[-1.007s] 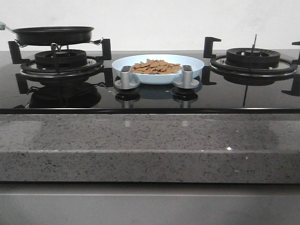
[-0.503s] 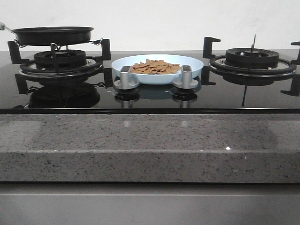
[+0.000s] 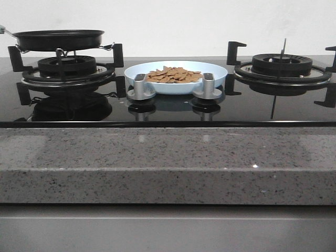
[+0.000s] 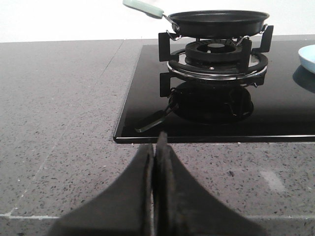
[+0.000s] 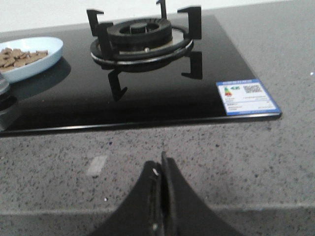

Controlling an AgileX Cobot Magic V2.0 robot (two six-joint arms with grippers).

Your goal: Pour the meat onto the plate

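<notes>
Counter (image 3: pixel 168 157) with hob (image 3: pixel 168 107): pan (image 3: pixel 59 39) level on left burner, seemingly empty. Plate (image 3: pixel 215 76) at hob centre, meat (image 3: pixel 174 75) heaped inside. Left tool (image 4: pixel 155 152) and right tool (image 5: pixel 161 169) both closed, empty, over counter. Pour apparently complete.

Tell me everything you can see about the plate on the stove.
The plate is a wide, shallow, round pale-blue dish with a smooth raised rim, looking like glazed ceramic or plastic. It sits flat and upright on the black glass cooktop, between the two burners and just behind the two silver knobs. A heap of thin light-brown meat slices lies in its middle. Neither gripper touches it.
</notes>
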